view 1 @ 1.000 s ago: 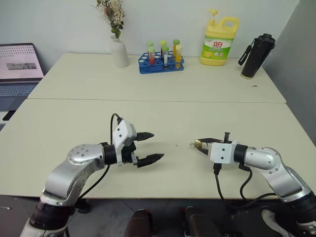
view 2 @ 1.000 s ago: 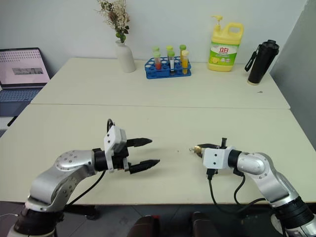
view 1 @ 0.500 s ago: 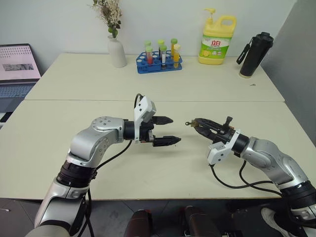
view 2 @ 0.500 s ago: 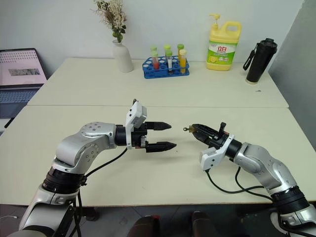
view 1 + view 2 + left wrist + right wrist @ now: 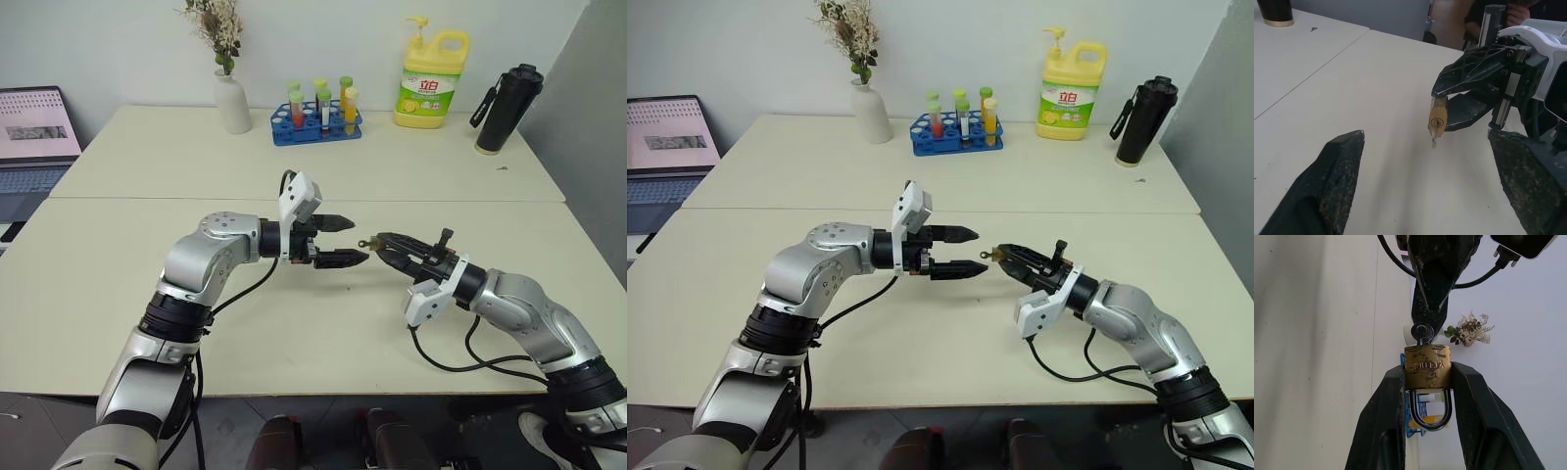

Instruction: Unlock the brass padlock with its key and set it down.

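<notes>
The right gripper (image 5: 1427, 382) is reaching level across the table (image 5: 147, 294), its fingers clamped on the brass padlock (image 5: 1427, 364), with the key (image 5: 1434, 137) sticking from its keyhole. The left gripper (image 5: 348, 240) is facing it, fingers apart, just short of the key.

The brass padlock (image 5: 1427, 365) was a small, squarish, scuffed yellow-brass body with faint stamped lettering, held aloft above the surface (image 5: 294, 333), pinched at its sides by the right tool (image 5: 1427, 382). Its thin silver shackle loop stood closed, pointing back between the fingers. The key (image 5: 1421, 332) sat in the keyhole, its round silvery head protruding outward.
</notes>
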